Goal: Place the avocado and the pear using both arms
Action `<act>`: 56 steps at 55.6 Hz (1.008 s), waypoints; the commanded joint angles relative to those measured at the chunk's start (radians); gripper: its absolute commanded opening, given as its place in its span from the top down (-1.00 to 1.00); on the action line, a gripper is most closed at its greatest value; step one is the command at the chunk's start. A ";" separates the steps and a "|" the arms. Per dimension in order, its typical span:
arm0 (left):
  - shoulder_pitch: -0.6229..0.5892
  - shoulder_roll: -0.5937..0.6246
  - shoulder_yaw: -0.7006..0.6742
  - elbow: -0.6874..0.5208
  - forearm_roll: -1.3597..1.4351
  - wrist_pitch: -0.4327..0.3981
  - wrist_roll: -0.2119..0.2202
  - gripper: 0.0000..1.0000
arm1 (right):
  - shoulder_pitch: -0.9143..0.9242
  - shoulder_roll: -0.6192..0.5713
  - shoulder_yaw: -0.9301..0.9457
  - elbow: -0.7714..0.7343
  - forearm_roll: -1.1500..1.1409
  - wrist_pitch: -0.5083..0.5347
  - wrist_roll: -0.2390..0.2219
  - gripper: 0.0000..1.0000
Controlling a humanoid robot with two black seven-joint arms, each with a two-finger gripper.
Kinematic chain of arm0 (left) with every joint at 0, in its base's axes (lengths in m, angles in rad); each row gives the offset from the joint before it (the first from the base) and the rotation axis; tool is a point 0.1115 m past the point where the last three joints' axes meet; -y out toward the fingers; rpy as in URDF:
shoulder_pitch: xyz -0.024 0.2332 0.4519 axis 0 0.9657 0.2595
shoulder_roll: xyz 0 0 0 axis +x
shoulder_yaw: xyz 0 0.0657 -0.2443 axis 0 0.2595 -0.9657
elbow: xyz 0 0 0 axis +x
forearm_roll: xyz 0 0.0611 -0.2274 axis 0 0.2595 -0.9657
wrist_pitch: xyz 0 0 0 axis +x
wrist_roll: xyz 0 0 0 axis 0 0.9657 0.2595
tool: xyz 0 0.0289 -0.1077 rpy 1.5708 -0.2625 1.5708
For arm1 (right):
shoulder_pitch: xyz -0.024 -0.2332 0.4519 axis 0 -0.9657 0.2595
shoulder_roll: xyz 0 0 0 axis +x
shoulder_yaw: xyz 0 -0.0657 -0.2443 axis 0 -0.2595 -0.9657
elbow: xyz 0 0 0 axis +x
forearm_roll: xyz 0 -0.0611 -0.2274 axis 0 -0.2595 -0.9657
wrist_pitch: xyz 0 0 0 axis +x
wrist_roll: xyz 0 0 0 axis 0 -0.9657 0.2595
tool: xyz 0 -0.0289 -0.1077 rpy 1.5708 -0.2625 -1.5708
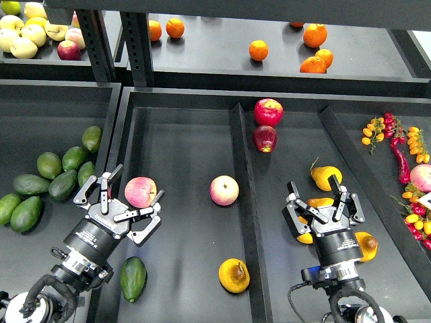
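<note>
Black shelving, tiered, divided into shallow trays [182, 128]; upper tier holds oranges [314, 50] at 1 o'clock and pale apples and pears at 11 o'clock; lower tier is the working surface.

Item, avocado [133, 278]: long dark green oval, lying in the middle tray at 7 o'clock, just beside the left arm's wrist, ungripped; rounder avocados [47, 178] heaped in the far-left tray at 9 o'clock.

Item, pear [234, 275]: squat, yellow-orange with a brown bruise, resting in the same tray at 6 o'clock, near the divider, ungripped.

Item, left gripper [128, 198]: fingers spread, hovering beside a pink apple [140, 192], holding nothing; a second pink apple [224, 190] sits at centre.

Item, right gripper [324, 205]: fingers spread over clean yellow pears [325, 177] in the right tray at 4 o'clock; whether it touches them cannot be told; red apples [267, 112] at 12 o'clock, chillies and small tomatoes at 3 o'clock.

Handling note, judged: both fruits appear set down, and both arms stand still, open and clear of them, with nothing to withdraw from.
</note>
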 commanded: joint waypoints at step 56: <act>0.001 0.000 -0.005 0.002 0.003 0.000 0.009 -0.99 | 0.018 0.000 -0.019 -0.002 -0.002 -0.041 -0.003 -0.99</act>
